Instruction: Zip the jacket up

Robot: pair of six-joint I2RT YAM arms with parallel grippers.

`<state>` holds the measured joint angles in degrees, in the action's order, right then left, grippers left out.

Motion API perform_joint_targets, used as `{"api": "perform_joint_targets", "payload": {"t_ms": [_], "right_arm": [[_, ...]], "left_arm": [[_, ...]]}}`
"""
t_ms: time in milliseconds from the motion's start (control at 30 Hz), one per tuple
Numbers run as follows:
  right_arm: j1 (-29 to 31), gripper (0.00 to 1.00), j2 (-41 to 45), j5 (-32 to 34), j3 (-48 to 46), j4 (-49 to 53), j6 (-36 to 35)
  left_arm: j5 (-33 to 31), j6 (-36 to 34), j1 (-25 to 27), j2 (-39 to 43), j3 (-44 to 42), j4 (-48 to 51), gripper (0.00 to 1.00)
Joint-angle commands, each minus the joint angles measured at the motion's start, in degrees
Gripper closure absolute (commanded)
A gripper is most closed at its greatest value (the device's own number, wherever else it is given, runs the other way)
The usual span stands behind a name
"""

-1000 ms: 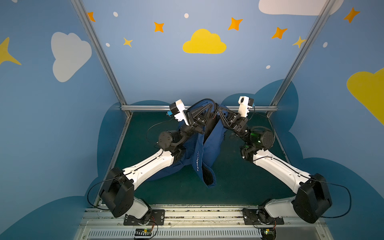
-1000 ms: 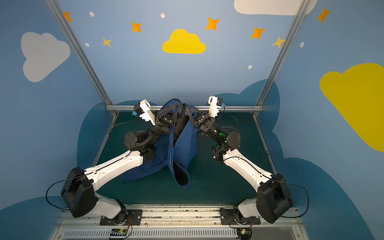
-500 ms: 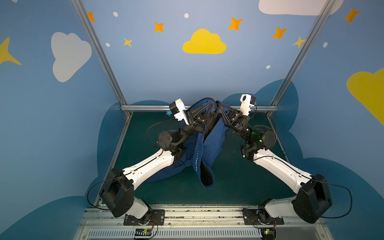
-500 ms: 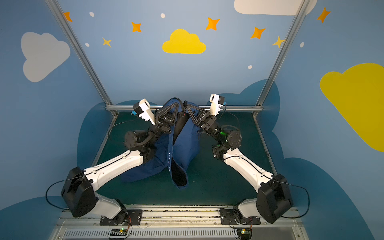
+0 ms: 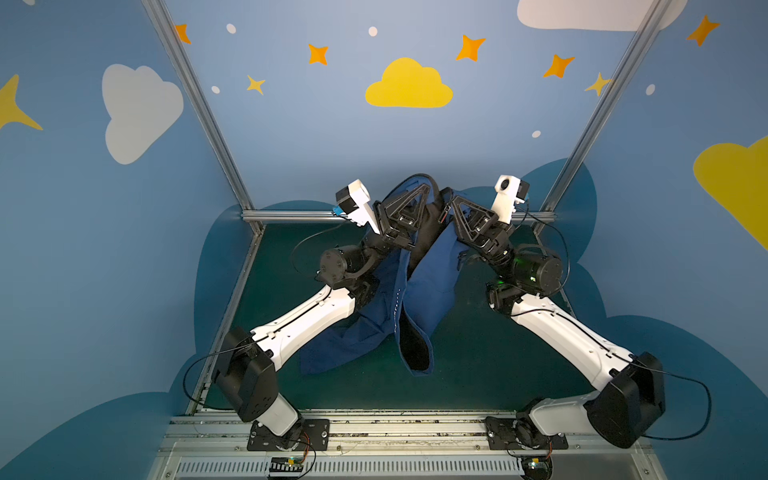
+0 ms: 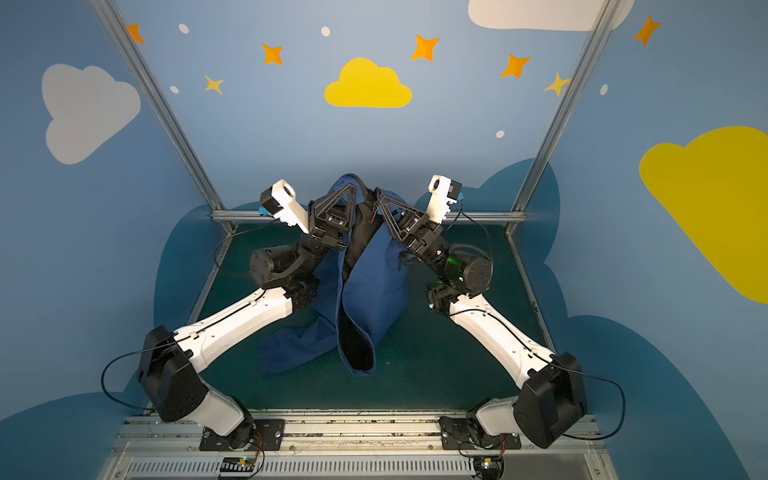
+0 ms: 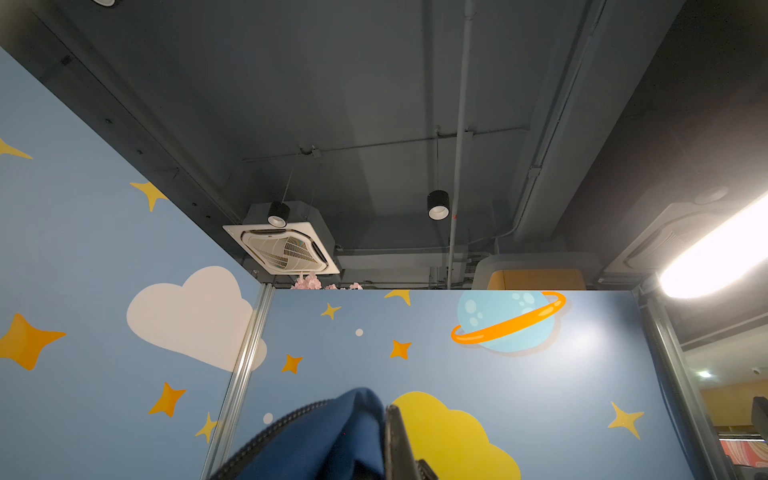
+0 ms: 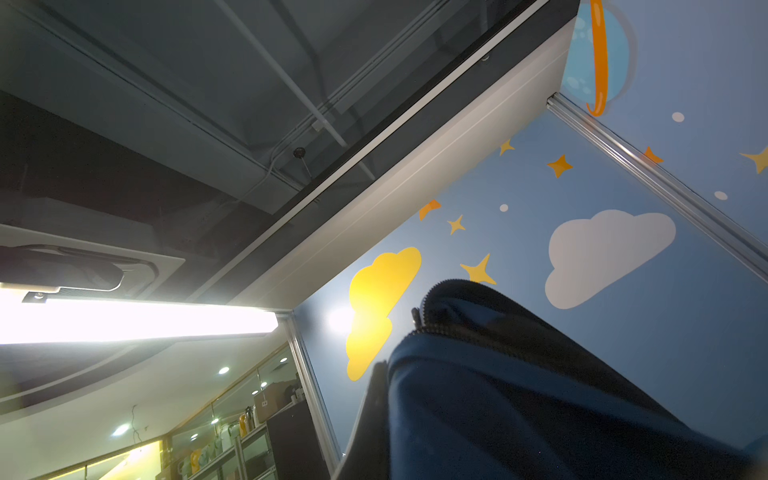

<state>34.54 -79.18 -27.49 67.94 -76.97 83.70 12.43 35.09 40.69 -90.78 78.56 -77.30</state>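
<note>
Left claw (image 5: 424,189) and right claw (image 5: 453,201) (both raised) each clench the jacket (image 5: 432,282), hanging unzipped.

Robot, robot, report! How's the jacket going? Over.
Holding high: left gripper, right gripper, both shut on the jacket. Its zipper open, black lining showing, sleeve on the mat. No obstacle seen.

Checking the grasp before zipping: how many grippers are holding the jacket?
2. The left gripper is shut on the jacket at its raised top edge, left of the opening; the right gripper is shut on the opposite edge, close beside it.
</note>
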Motion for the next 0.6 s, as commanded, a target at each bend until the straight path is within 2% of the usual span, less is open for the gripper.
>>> {"api": "perform_joint_targets", "payload": {"t_ms": [0,567], "right_arm": [[0.04,1.00,0.36,0.06,2.39,-3.78,0.48],[0.01,1.00,-0.11,-1.30,4.19,-3.74,0.96]], "left_arm": [[2.41,1.07,0.24,-0.34,2.83,-2.73,0.97],[4.65,5.97,0.45,-1.15,6.22,-2.77,0.97]]}}
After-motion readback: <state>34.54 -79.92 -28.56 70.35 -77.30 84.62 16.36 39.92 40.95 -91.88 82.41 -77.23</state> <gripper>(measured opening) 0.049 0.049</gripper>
